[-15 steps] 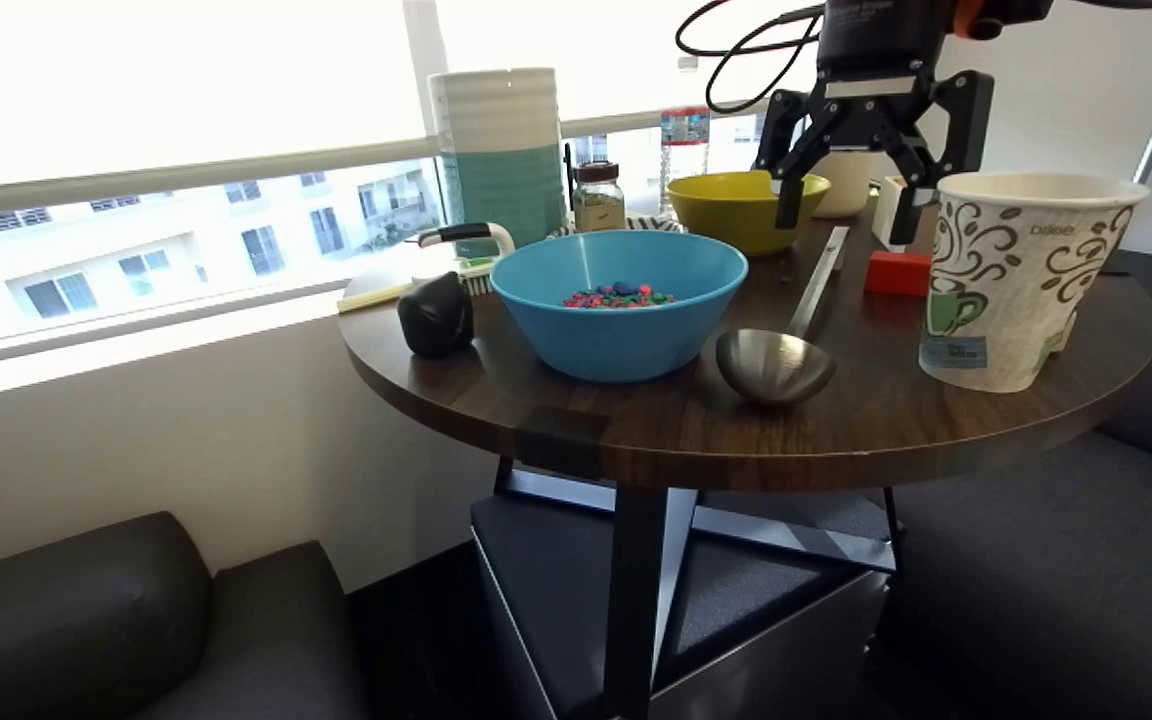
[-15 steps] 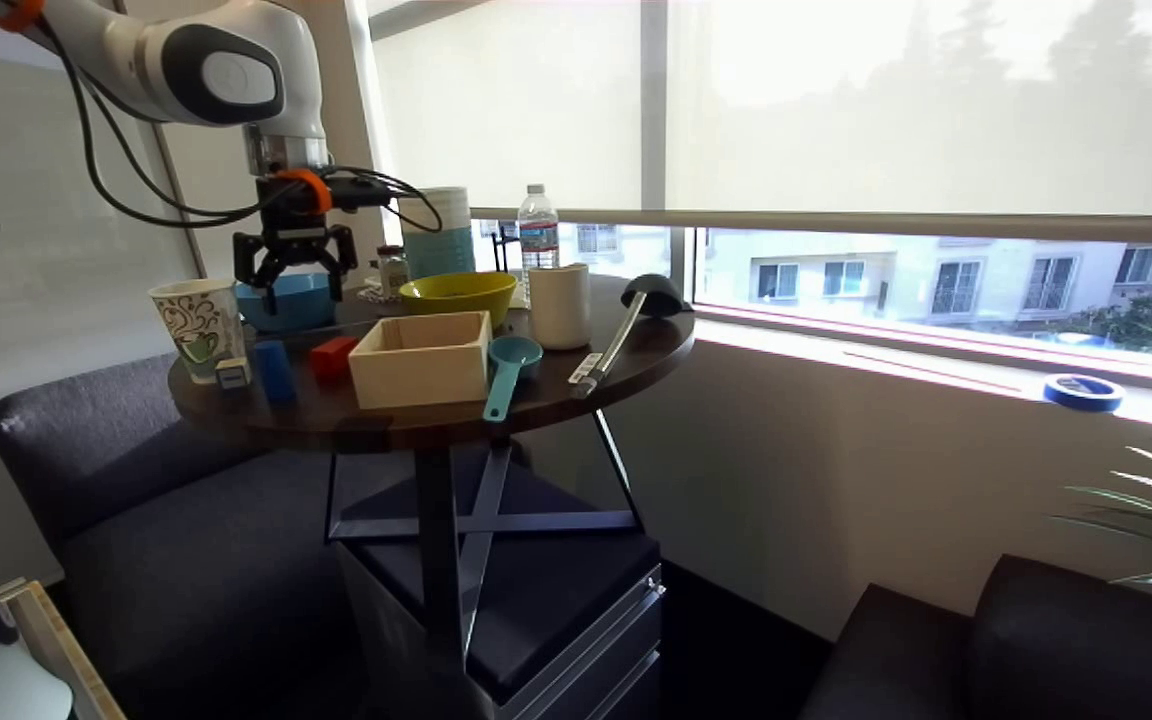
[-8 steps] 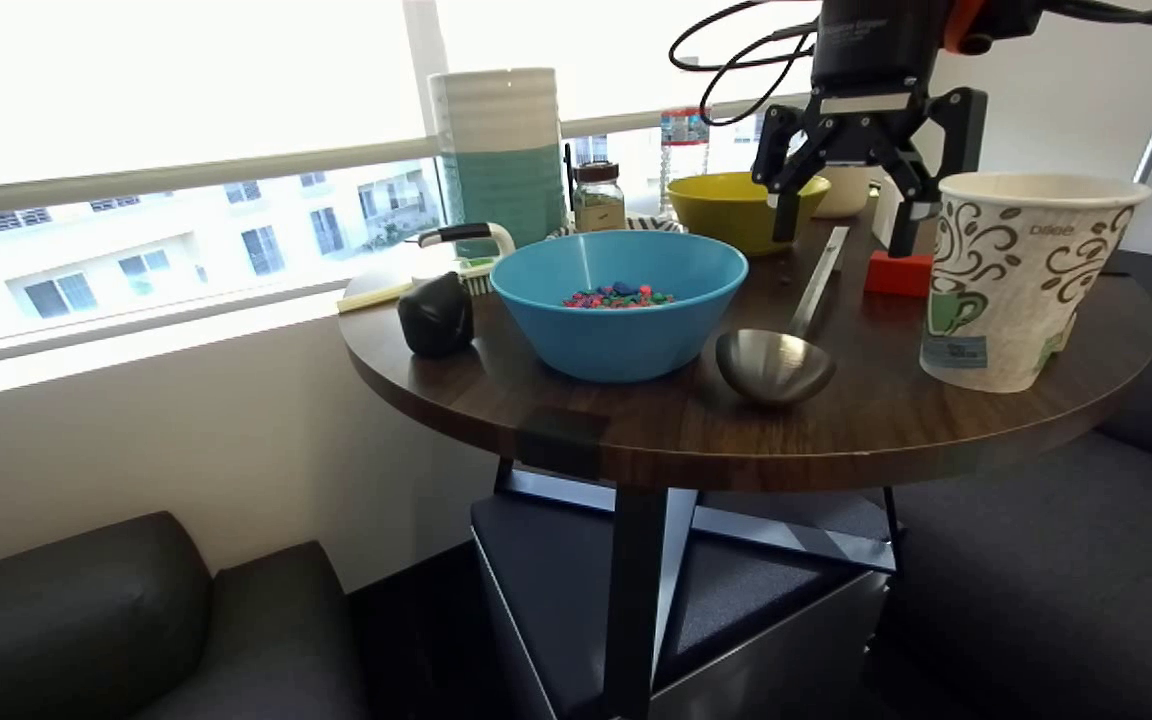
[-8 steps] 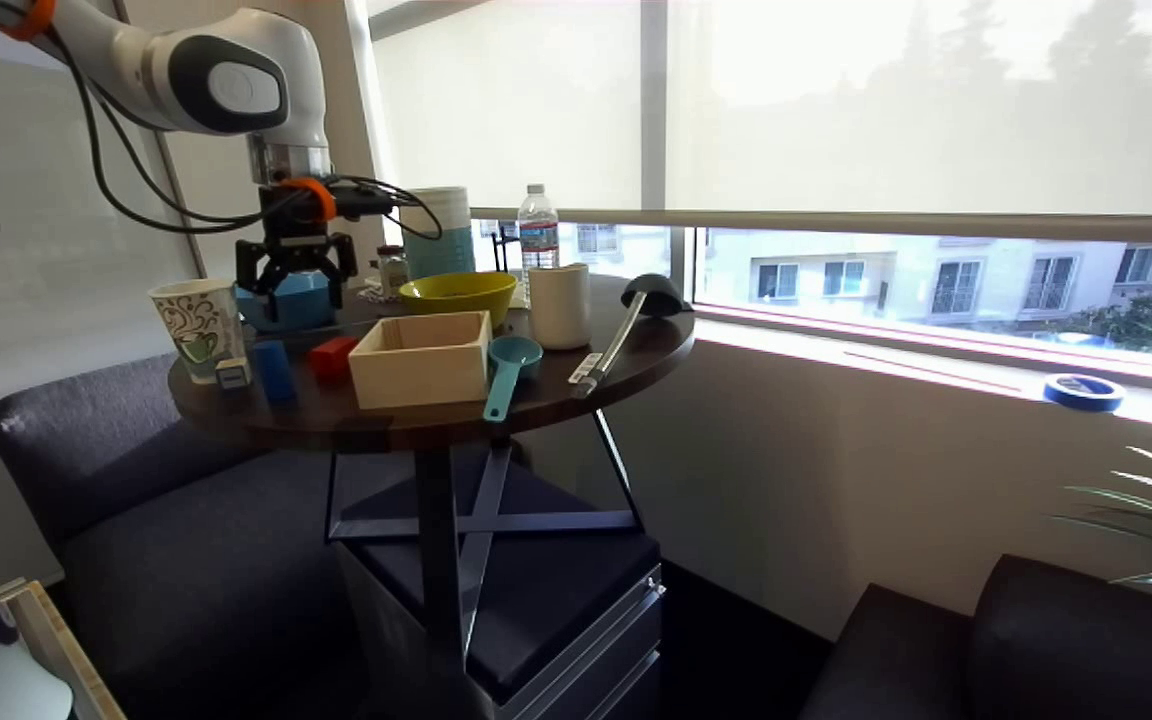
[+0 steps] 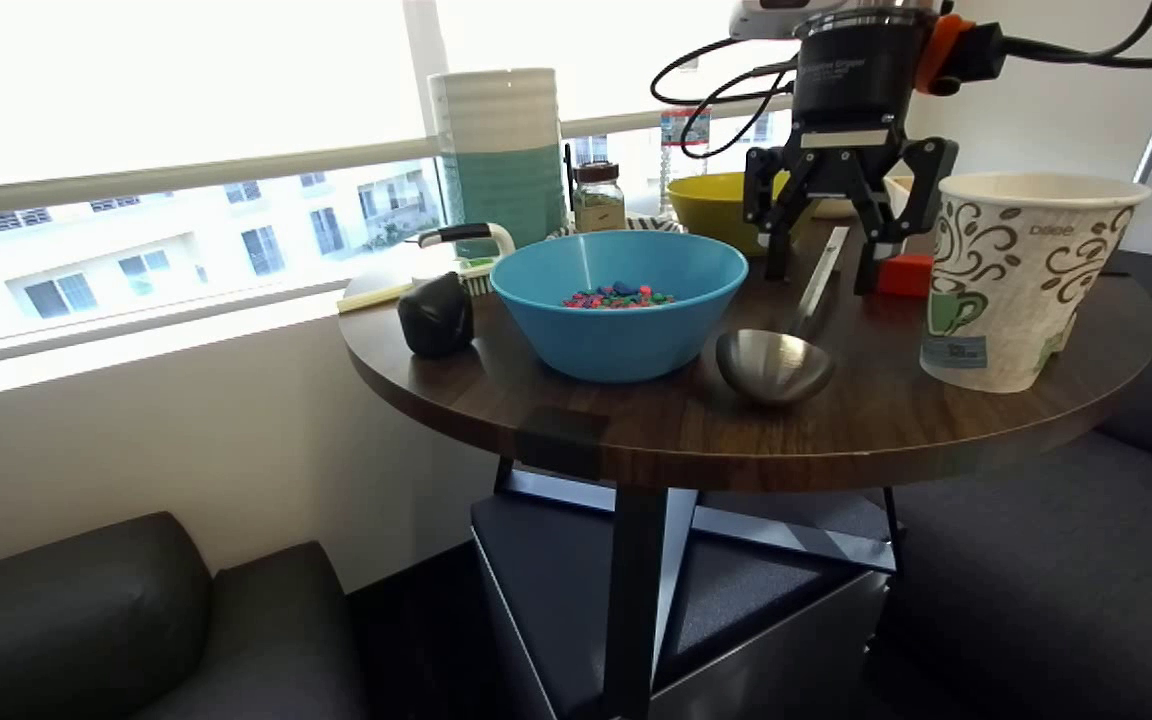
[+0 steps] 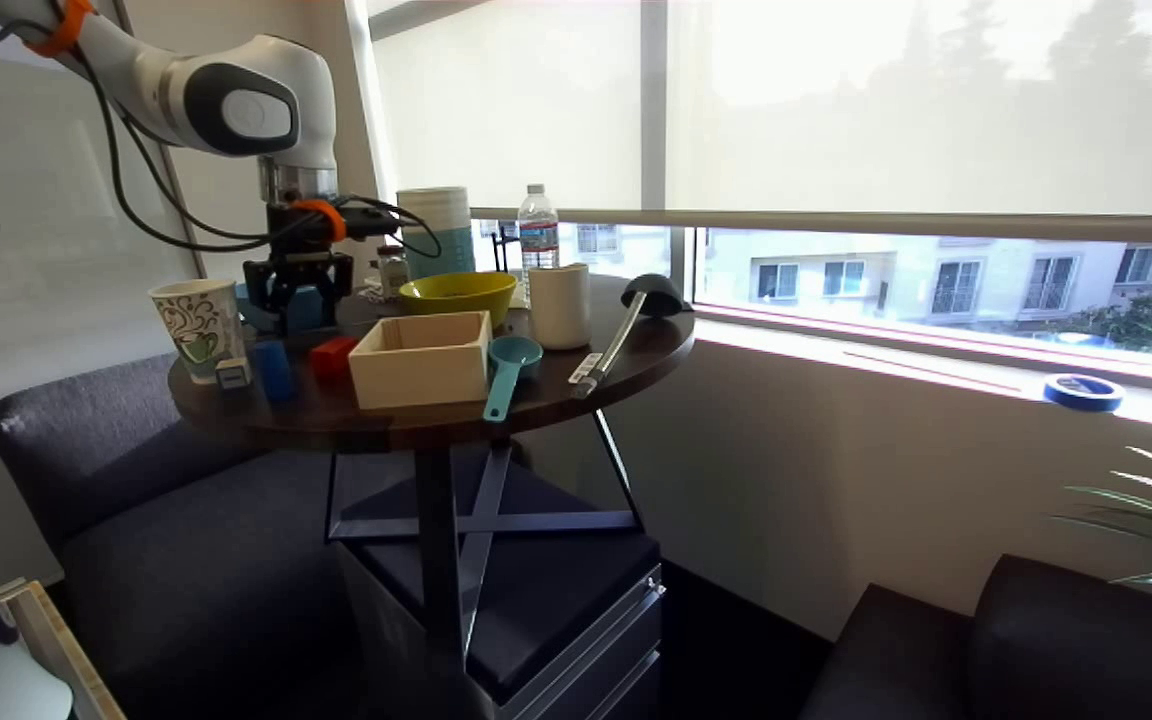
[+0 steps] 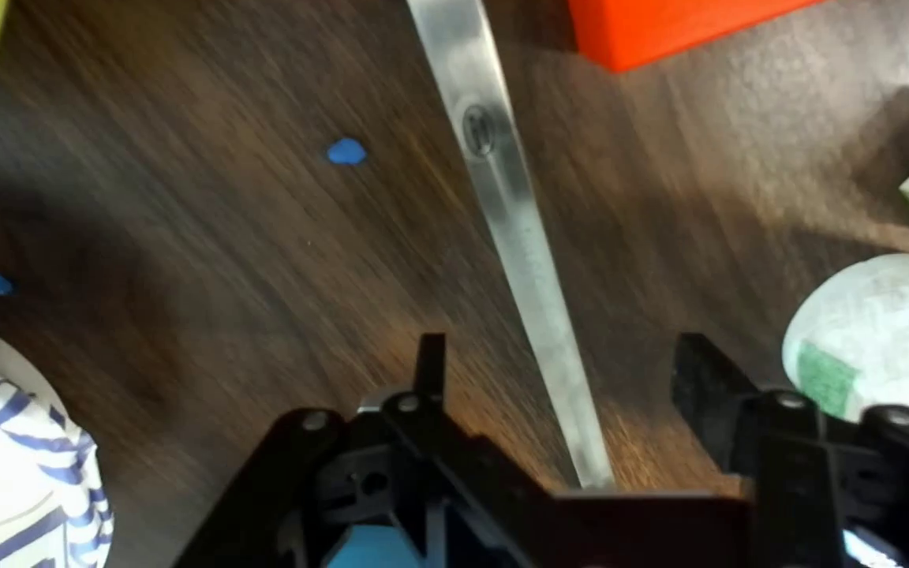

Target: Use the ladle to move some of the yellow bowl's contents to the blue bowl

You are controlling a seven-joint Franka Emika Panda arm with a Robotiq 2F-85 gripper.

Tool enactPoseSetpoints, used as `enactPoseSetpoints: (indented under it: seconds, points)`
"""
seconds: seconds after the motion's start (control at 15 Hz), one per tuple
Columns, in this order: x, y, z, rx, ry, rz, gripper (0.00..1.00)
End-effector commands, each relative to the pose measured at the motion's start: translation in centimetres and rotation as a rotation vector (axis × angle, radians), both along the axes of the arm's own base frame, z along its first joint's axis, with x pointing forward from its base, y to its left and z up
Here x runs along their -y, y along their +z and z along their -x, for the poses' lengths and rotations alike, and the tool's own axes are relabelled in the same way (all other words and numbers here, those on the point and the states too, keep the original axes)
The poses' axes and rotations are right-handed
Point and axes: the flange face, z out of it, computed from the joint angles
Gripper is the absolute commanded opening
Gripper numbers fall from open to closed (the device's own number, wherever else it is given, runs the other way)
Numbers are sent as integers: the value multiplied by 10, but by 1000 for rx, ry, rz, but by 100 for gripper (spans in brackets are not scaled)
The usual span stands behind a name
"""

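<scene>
One black pincer (image 5: 822, 270), mine, gaping wide, nothing held. Below me, round-cupped silver metal ladle (image 5: 776, 368): cup by near edge of round brown wooden worktop (image 5: 676, 410) in an exterior view, handle (image 7: 519, 229) lined up with my gap, crosswise to closing.

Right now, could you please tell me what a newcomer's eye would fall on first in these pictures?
Probably the blue bowl, bright on the dark table in an exterior view, with small colourful pieces inside. Next, perhaps, the black gripper, open over the ladle's handle, and the patterned paper cup, standing near the table's edge.
</scene>
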Motion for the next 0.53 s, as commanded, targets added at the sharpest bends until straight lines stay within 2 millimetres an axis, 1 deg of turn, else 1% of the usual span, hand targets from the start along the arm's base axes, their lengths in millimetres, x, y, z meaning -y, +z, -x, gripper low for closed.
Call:
enactPoseSetpoints:
  seconds: [0.0,0.07,0.13,0.33,0.47]
  points:
    - [-2,-2,-3,18,16,-41,44]
    - [-2,-2,-3,20,16,-44,65]
    - [-2,-1,-3,22,18,-45,78]
    - [0,-1,-2,24,19,-39,89]
    - [3,-2,-3,28,7,-23,92]
